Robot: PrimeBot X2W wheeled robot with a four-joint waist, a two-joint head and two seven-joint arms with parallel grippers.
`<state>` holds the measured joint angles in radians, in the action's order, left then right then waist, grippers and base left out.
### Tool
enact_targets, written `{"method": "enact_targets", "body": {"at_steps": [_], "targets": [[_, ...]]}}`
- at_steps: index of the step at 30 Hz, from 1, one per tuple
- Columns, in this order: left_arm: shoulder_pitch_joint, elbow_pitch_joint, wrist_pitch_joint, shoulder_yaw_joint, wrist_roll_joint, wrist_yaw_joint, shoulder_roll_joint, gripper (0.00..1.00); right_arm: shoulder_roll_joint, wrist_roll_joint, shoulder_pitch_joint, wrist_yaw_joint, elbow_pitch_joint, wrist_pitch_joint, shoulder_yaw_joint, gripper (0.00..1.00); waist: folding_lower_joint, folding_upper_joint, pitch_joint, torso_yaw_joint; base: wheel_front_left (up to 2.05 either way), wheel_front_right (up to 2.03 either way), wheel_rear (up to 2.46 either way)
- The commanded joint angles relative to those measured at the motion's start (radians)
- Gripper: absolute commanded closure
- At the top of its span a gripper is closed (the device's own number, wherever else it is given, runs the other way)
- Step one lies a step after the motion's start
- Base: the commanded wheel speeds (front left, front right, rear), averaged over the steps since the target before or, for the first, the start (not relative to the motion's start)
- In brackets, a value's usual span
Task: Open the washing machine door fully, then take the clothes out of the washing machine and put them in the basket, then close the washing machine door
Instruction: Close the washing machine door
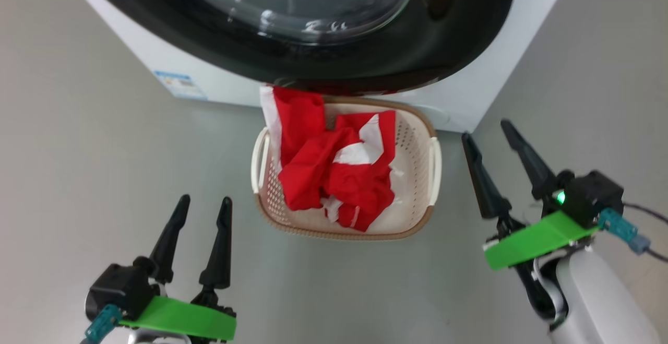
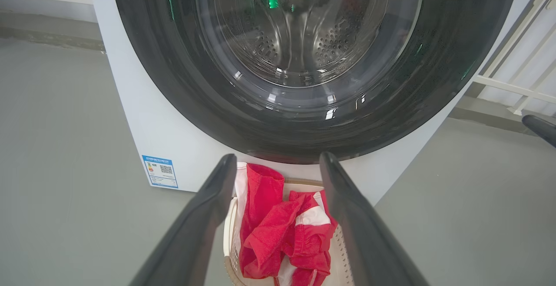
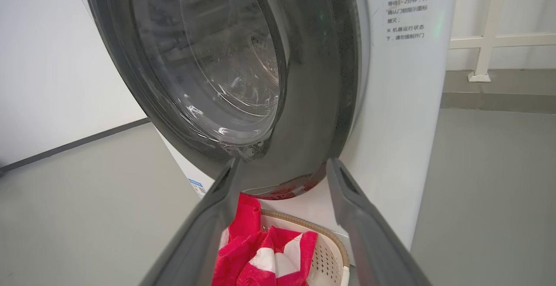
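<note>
Our left gripper (image 1: 205,199) is held level well above the floor (image 1: 78,151) with its two dark fingers spread wide and nothing between them. Our right gripper (image 1: 484,129) is also spread wide and empty, just right of the basket (image 1: 412,145), its tips pointing toward the machine's corner.

Between the two grippers, the basket stands on the floor right at the foot of the washing machine (image 2: 143,138), under the lower edge of the washing machine door (image 2: 143,60). The clothes (image 1: 334,172) lie heaped in the basket, red with white patches. One end is draped up over the basket's back-left rim, toward the machine.

In our left wrist view the door lies flush against the white front. Through its glass we see the steel drum (image 2: 299,43). A small blue label (image 2: 160,171) sits low on the front, and printed text (image 3: 406,8) runs down the panel beside the door.

The floor is smooth, matte grey and even all round. Behind the machine a white wall (image 3: 52,60) meets the floor at a dark baseboard (image 3: 74,145). A white railing (image 2: 512,88) stands off to one side.
</note>
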<state>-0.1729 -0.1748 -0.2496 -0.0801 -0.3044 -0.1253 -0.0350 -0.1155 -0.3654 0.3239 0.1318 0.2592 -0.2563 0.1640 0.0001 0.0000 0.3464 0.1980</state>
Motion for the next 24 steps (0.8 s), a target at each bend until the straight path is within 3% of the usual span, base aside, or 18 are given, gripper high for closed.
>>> {"method": "enact_targets", "body": {"at_steps": [1,24], "targets": [[0.018,0.02,-0.012,0.039,0.015,-0.005,-0.015,0.0,0.01,-0.007,-0.027,-0.001,-0.022,-0.006,0.021,0.0,-0.0001,0.0,-0.044,-0.043,0.0,0.0,0.0],[0.107,0.033,-0.012,0.117,0.018,-0.005,-0.05,0.0,0.031,0.0,-0.243,-0.001,-0.064,-0.006,-0.07,0.0,-0.0001,0.0,-0.142,-0.207,0.0,0.0,0.0]]}}
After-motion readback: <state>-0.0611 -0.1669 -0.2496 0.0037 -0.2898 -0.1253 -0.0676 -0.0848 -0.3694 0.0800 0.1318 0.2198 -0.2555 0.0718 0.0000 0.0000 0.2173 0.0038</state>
